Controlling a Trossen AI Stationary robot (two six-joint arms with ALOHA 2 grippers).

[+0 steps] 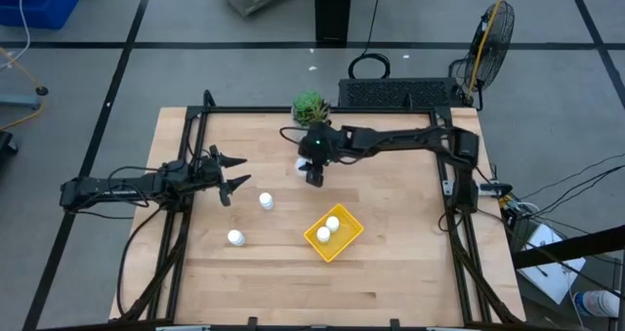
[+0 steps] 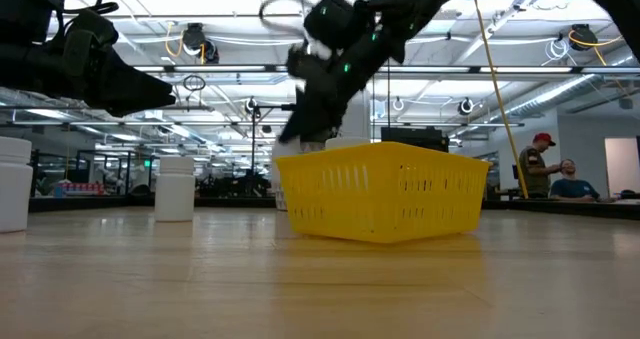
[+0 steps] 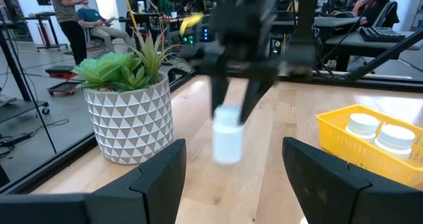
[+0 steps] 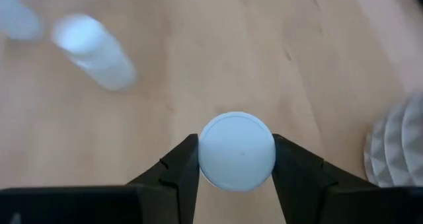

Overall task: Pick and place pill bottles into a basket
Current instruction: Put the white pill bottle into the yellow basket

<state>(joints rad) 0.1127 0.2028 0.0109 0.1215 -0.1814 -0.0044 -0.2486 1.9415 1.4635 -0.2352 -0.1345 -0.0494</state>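
Held pill bottle (image 4: 236, 151): a white cylinder with a white cap, pinched between the right gripper's two dark fingers; the left wrist view shows it hanging upright, clear of the wood, under that gripper.
Right gripper (image 1: 312, 173): clamped on the held pill bottle, one finger on each side of the cap; it sits over the middle of the table, just in front of the plant pot, with its arm reaching in from the right side.
Basket (image 1: 350, 241): a bright-yellow rectangular tray with slotted walls, lying turned at an angle on the table nearer the front edge than the right gripper, and apart from it.
Bottles in basket (image 1: 328, 228): two white bottles side by side inside the tray; their caps show above the wall in the left wrist view.
Loose bottles: one (image 1: 266, 201) stands upright on the wood between the left gripper and the basket; another (image 1: 235, 237) stands further toward the front-left, well apart from the basket.
Left gripper (image 1: 232, 173): fingers spread wide, holding nothing, hovering near the table's left side and pointing toward the centre.
Plant pot (image 1: 310, 107): white with a triangle pattern and green leaves, at the table's far edge, near the right gripper.
Table (image 1: 391, 272): light wood surface inside a black frame.
Background: two people (image 2: 545, 169) beyond the table in the low view, one wearing a red cap.
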